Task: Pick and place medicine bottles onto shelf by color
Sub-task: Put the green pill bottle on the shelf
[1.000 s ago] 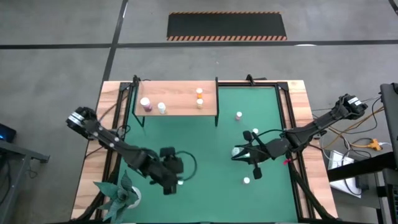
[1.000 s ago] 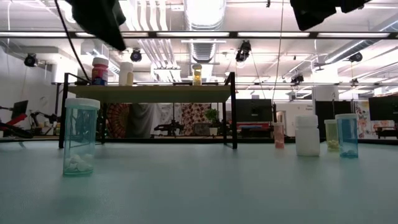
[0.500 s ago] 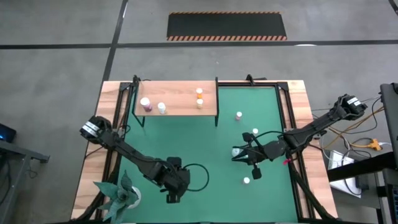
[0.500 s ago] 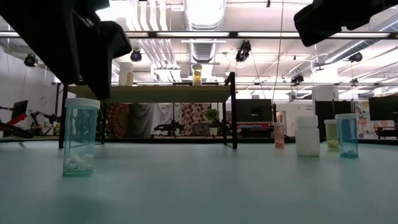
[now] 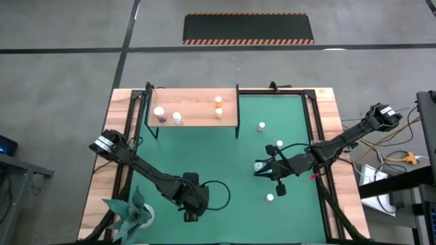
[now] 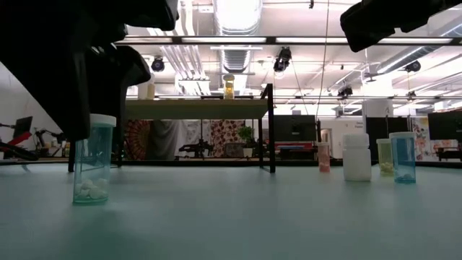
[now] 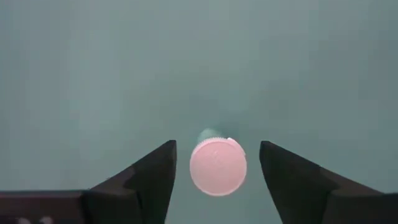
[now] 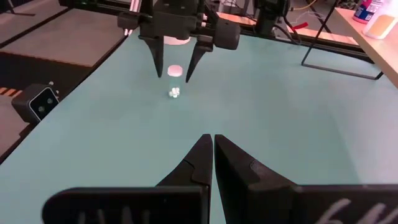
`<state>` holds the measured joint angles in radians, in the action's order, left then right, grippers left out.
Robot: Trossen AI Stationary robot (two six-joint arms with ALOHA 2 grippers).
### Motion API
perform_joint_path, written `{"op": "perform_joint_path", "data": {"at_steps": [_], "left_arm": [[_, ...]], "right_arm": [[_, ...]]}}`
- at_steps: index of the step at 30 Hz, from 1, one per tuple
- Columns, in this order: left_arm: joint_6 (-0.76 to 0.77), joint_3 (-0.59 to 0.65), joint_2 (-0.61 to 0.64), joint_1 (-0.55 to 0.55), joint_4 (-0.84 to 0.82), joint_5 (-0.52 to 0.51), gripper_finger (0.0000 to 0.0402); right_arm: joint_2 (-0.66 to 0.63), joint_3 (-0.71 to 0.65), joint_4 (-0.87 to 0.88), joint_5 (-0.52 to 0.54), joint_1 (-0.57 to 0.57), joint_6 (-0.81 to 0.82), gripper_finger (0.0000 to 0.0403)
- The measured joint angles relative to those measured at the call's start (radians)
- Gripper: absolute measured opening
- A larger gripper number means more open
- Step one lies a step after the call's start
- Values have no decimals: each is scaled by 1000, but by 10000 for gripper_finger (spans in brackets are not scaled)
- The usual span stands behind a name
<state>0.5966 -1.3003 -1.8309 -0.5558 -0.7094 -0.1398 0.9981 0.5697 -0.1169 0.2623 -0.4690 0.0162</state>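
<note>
A pale green bottle with a white cap (image 7: 217, 165) stands upright on the green mat (image 5: 225, 150) near its near edge, with white pills in its bottom (image 6: 94, 162). My left gripper (image 7: 217, 145) is open and points down, one finger on either side of the bottle's cap without touching it. It also shows in the right wrist view (image 8: 176, 59). My right gripper (image 8: 212, 142) is shut and empty, held above the mat's right part (image 5: 263, 167). The wooden shelf (image 5: 194, 109) at the far left carries a pink, a white and two orange bottles.
Loose bottles stand on the mat's right part: one pink (image 5: 261, 126), others at the right (image 5: 279, 144), under my right arm (image 5: 257, 165) and near the near edge (image 5: 270, 198). A paper plant (image 5: 133, 214) stands at the near left corner.
My left gripper has gone toward the table's near edge and down over the pale green bottle, so that its open fingers now stand beside the cap. The bottle has stayed where it was.
</note>
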Motion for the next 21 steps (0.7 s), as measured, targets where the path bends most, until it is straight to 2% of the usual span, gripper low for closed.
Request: {"op": "perform_joint_path", "data": {"at_steps": [9, 15, 21], "left_arm": [[0, -2, 14, 1, -18, 1, 88], [-9, -84, 45, 22, -49, 18, 85], [-121, -294, 48, 117, -279, 85, 91]], "right_arm": [[0, 0, -1, 0, 0, 10, 9], [0, 0, 1, 0, 0, 6, 9], [0, 0, 6, 0, 0, 2, 9]]}}
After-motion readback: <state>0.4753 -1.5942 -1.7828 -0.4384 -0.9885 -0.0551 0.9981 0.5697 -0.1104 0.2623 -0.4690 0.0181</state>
